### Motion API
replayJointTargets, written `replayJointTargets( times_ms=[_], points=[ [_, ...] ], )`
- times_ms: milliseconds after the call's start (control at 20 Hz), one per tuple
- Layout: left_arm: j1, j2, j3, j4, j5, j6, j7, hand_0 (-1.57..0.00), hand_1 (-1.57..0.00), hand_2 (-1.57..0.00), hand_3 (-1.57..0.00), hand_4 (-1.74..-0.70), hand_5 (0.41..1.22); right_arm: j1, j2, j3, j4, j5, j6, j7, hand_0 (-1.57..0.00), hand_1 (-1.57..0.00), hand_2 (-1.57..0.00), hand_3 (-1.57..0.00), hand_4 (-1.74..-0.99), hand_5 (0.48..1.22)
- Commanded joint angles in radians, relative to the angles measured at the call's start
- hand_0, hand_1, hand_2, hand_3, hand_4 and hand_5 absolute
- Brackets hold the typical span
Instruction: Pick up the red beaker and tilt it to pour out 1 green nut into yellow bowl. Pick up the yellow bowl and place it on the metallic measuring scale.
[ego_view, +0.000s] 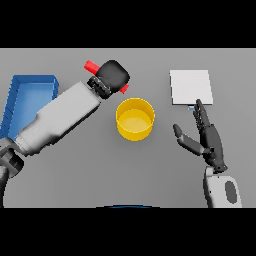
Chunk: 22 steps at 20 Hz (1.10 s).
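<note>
My left hand (113, 75) is shut on the red beaker (91, 65), which lies tilted across the hand; its red ends show on either side of the hand, one at the upper left and one just above the yellow bowl (135, 119). The bowl stands at the table's middle, and I see no nut inside it. The metallic measuring scale (191, 87) is a pale square plate at the back right. My right hand (206, 137) is open, fingers straight, between the bowl and the scale, just in front of the scale's near edge.
A blue bin (29, 96) stands at the left edge of the table, partly behind my left forearm (60, 118).
</note>
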<state>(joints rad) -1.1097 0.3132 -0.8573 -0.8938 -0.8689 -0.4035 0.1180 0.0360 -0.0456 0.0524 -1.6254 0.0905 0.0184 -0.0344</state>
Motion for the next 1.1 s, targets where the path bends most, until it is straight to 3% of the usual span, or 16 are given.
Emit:
replayJointTargets(
  times_ms=[0,250,450,650,1050],
  points=[
    [-0.017,-0.014,-0.024,0.012,-0.014,0.003,-0.006,-1.57,-1.57,-1.57,-1.34,-1.72,1.220,0.006,-0.001,0.002,-0.001,0.003,0.002,-0.011,0.00,0.00,0.00,0.00,-1.297,0.607],
    [-0.080,-0.034,-0.146,0.044,-0.080,0.005,-0.033,-1.57,-1.57,-1.57,-1.49,-1.73,1.221,-0.006,-0.009,-0.001,0.003,0.016,-0.007,0.010,0.00,0.00,0.00,0.00,-1.299,0.601],
    [-0.110,-0.031,-0.239,0.047,-0.133,0.005,-0.025,-1.57,-1.57,-1.57,-1.54,-1.74,1.221,-0.003,-0.012,-0.005,-0.002,0.003,0.000,0.015,0.00,0.00,0.00,0.00,-1.287,0.604],
    [-0.166,-0.055,-0.330,0.067,-0.162,-0.040,-0.070,-1.57,-1.57,-1.57,-1.56,-1.74,1.221,-0.001,-0.016,0.002,-0.011,0.026,-0.012,0.031,0.00,0.00,0.00,0.00,-1.290,0.607],
    [-0.251,-0.088,-0.437,0.123,-0.180,-0.077,-0.095,-1.57,-1.57,-1.57,-1.57,-1.74,1.221,0.014,-0.009,0.010,-0.009,0.045,-0.024,-0.012,0.00,0.00,0.00,0.00,-1.264,0.588]
  ],
)
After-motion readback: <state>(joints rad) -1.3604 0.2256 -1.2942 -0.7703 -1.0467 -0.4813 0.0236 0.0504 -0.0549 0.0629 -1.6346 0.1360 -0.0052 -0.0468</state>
